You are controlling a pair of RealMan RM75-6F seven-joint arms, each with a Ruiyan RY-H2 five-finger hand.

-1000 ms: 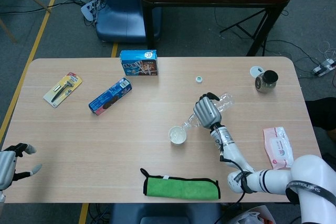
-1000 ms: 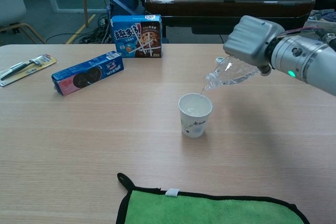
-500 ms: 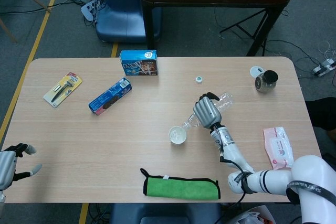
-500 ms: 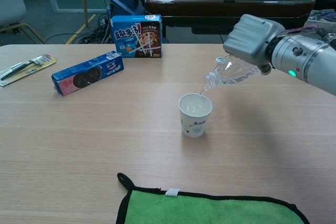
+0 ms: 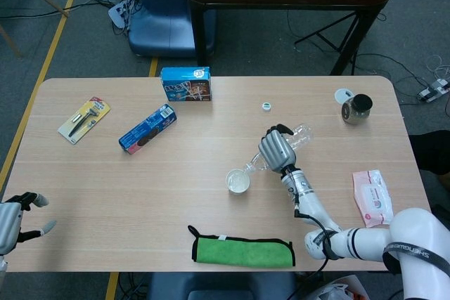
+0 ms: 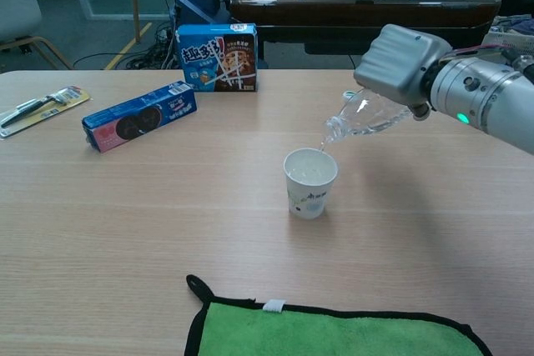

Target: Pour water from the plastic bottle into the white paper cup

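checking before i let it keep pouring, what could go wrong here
The plastic bottle in the right hand has its mouth over the far rim of the white paper cup, so water might spill onto the table. The light cup stands unsupported; a nudge from the bottle could tip it.

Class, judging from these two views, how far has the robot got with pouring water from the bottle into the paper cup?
Done: the clear plastic bottle is uncapped and gripped by the right hand. In hand: it is tilted with its mouth over the white paper cup, which holds water. Left: tipping the bottle upright and setting it down. The left hand holds nothing, at the table's edge.
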